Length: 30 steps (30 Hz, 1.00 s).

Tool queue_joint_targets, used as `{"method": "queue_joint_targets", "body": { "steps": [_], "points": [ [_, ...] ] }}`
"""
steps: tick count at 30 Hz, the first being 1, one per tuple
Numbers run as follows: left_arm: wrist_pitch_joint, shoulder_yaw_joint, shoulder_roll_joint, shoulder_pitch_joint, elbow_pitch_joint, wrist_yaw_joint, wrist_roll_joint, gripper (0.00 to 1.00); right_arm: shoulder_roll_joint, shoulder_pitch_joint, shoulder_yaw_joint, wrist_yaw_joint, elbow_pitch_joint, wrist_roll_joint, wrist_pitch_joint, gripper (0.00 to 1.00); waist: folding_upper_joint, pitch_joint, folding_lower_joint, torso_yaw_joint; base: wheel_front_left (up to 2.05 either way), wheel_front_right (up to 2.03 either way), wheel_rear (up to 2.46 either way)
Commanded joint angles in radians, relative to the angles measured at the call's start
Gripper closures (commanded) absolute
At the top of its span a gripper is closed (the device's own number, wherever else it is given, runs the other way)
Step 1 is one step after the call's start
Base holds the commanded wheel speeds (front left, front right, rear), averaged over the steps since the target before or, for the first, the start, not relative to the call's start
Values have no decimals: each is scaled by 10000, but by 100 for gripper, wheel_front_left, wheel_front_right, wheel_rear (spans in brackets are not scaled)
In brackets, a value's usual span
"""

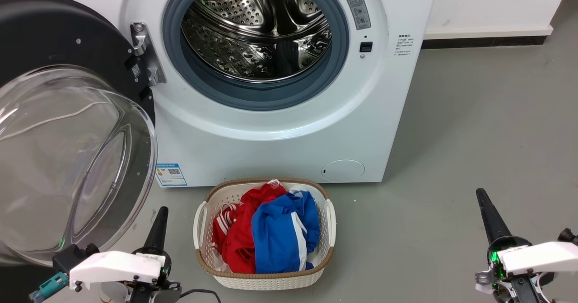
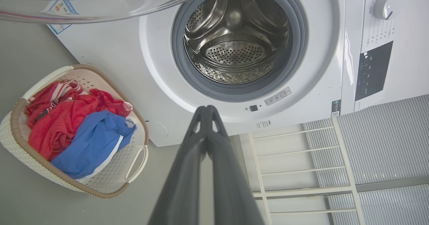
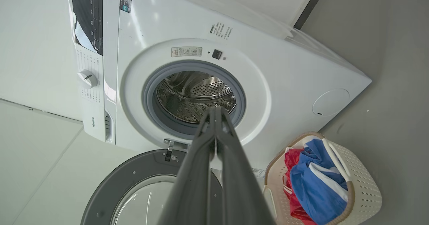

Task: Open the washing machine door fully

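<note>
My head camera looks down on the washer (image 1: 280, 136) and basket (image 1: 266, 281) from close by; both wrist cameras, rolled opposite ways, face the drum (image 2: 234, 50).

The washing machine (image 1: 271, 145) stands on the floor (image 1: 474, 127) with the wall (image 1: 487, 0) behind it. The washing machine door (image 1: 67, 158) is swung out on the hinge (image 1: 145, 52) at the left of the drum mouth (image 1: 257, 32), left of and before the machine's front. The basket (image 1: 266, 277) sits on the floor just before the machine with clothes (image 1: 271, 230) in it; the left gripper (image 1: 161, 212) is between door and basket, and the right gripper (image 1: 481, 197) is well apart to the basket's right.
</note>
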Motion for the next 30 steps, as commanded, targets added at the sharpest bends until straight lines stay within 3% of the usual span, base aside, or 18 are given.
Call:
{"method": "queue_joint_targets", "body": {
  "steps": [1, 30],
  "points": [
    [64, 115, -25, -248, -36, -106, -230, 100, 16, -228, -23, 4, -4, 292, 26, 100, -1, 6, 0, 9, 0, 0, 0],
    [600, 754, -452, -392, 89, -636, -2184, 100, 80, -476, -99, 4, 353, 2678, 190, 100, -1, 99, 0, 155, 0, 0, 0]
  ]
}}
